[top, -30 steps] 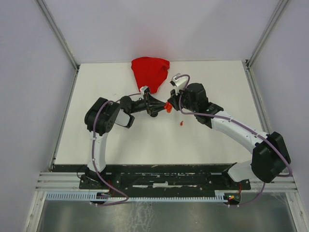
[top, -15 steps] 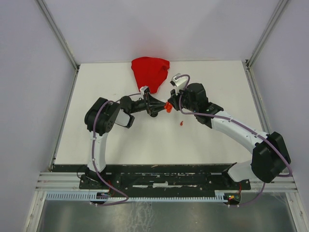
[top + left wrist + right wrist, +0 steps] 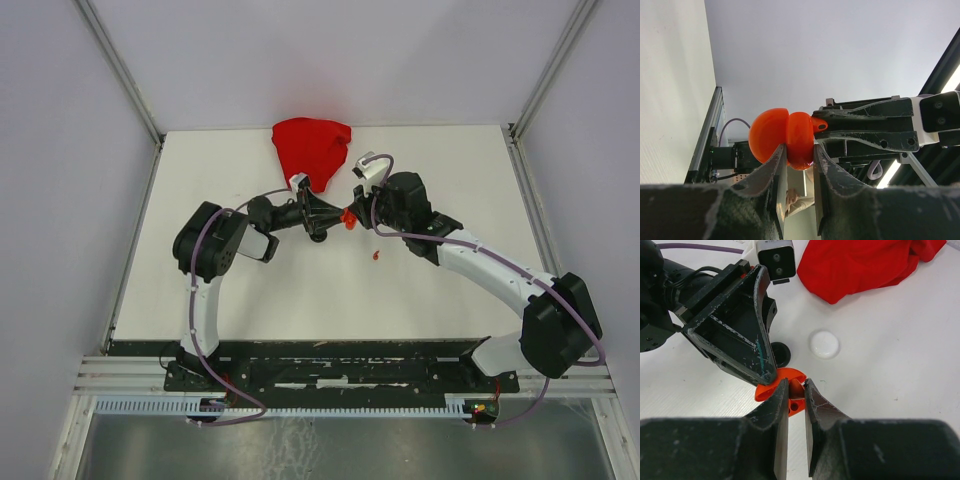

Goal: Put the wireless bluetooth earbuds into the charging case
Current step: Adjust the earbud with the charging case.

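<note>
My left gripper (image 3: 336, 217) is shut on the open red charging case (image 3: 787, 137), holding it above the table; the case also shows in the right wrist view (image 3: 771, 386). My right gripper (image 3: 796, 385) is shut on a red earbud (image 3: 797, 388) and presses it against the case's open face, tip to tip with the left fingers (image 3: 747, 335). In the left wrist view the earbud (image 3: 820, 124) sticks out of the right gripper (image 3: 826, 128) against the case. A second red earbud (image 3: 375, 256) lies on the table. No white or black earbuds are in view.
A red cloth (image 3: 312, 148) lies at the table's back, also in the right wrist view (image 3: 865, 262). A white round case (image 3: 824, 343) and a black round case (image 3: 781, 354) lie on the table just beyond the grippers.
The left arm has shifted slightly, bringing the red case a touch up and closer to the right gripper. The right arm has barely moved.
</note>
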`<state>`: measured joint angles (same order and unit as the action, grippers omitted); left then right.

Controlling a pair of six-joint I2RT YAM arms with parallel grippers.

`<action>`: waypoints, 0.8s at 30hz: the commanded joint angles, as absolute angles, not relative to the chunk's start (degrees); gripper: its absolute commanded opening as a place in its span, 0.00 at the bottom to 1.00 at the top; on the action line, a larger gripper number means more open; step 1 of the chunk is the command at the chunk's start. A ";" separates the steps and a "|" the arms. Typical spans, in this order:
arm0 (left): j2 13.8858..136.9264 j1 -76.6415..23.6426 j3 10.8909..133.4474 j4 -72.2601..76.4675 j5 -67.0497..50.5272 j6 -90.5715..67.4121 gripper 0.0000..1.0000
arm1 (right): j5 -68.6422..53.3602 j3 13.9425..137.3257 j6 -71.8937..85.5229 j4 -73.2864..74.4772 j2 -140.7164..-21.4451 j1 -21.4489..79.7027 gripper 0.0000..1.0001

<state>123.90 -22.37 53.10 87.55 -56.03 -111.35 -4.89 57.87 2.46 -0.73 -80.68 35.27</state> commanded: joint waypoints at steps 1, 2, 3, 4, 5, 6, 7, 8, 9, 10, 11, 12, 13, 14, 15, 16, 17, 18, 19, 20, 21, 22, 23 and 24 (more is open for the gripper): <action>120.37 -22.44 54.44 97.59 -56.35 -108.77 0.03 | -3.82 59.04 2.02 -1.79 -79.79 35.63 0.14; 120.33 -22.48 54.42 97.57 -56.27 -108.73 0.03 | -3.78 58.99 2.02 -1.84 -79.71 35.61 0.14; 120.28 -22.43 54.55 97.54 -56.32 -108.71 0.03 | -3.70 58.99 1.94 -1.75 -79.68 35.63 0.14; 120.24 -22.42 54.50 97.48 -56.27 -108.71 0.03 | -3.63 58.94 1.93 -1.73 -79.71 35.60 0.14; 120.24 -22.49 54.55 97.39 -56.31 -108.62 0.03 | -3.68 58.93 1.93 -1.73 -79.69 35.56 0.14; 120.23 -22.47 54.62 97.35 -56.28 -108.63 0.03 | -3.69 58.96 1.93 -1.63 -79.69 35.65 0.14; 120.19 -22.41 54.63 97.31 -56.25 -108.63 0.03 | -3.69 58.95 1.98 -1.62 -79.69 35.58 0.14; 120.15 -22.39 54.66 97.22 -56.29 -108.52 0.03 | -3.69 58.97 2.02 -1.66 -79.59 35.63 0.14; 120.16 -22.41 54.71 97.12 -56.26 -108.43 0.03 | -3.69 58.96 2.02 -1.67 -79.60 35.60 0.14; 120.15 -22.33 54.75 96.88 -56.24 -108.29 0.03 | -3.77 58.93 2.02 -1.61 -79.58 35.59 0.14; 120.14 -22.35 54.87 96.69 -56.18 -108.12 0.03 | -3.77 58.92 2.02 -1.59 -79.58 35.61 0.14; 120.15 -22.36 54.86 96.44 -56.16 -108.00 0.03 | -3.78 58.91 2.02 -1.60 -79.51 35.60 0.14; 120.17 -22.33 54.99 96.24 -56.11 -107.84 0.03 | -3.78 58.89 2.04 -1.53 -79.50 35.61 0.14; 120.15 -22.34 54.98 96.06 -56.10 -107.67 0.03 | -3.78 58.96 2.09 -1.53 -79.39 35.63 0.14; 120.15 -22.33 55.01 95.76 -56.09 -107.49 0.03 | -3.83 58.92 2.11 -1.53 -79.37 35.59 0.14; 120.21 -22.30 55.13 95.40 -56.02 -107.23 0.03 | -3.86 58.85 2.11 -1.51 -79.32 35.57 0.14; 120.23 -22.30 55.14 95.17 -56.03 -106.97 0.03 | -3.87 58.80 2.11 -1.49 -79.28 35.59 0.14; 120.26 -22.23 55.16 94.85 -56.00 -106.77 0.03 | -3.82 58.84 2.11 -1.45 -79.23 35.53 0.14; 120.31 -22.19 55.18 94.74 -55.92 -106.75 0.03 | -3.84 58.80 2.11 -1.42 -79.22 35.51 0.14; 120.37 -22.18 55.24 94.67 -55.89 -106.69 0.03 | -3.86 58.80 2.09 -1.44 -79.16 35.54 0.14; 120.45 -22.14 55.29 94.67 -55.82 -106.57 0.03 | -3.82 58.80 2.11 -1.47 -79.06 35.58 0.14; 120.56 -22.15 55.31 94.57 -55.89 -106.58 0.03 | -3.78 58.80 2.11 -1.48 -79.02 35.59 0.14; 120.65 -22.07 55.30 94.52 -55.79 -106.61 0.03 | -3.78 58.75 2.11 -1.45 -78.98 35.60 0.14; 120.67 -22.09 55.36 94.51 -55.81 -106.57 0.03 | -3.78 58.76 2.11 -1.48 -78.94 35.62 0.14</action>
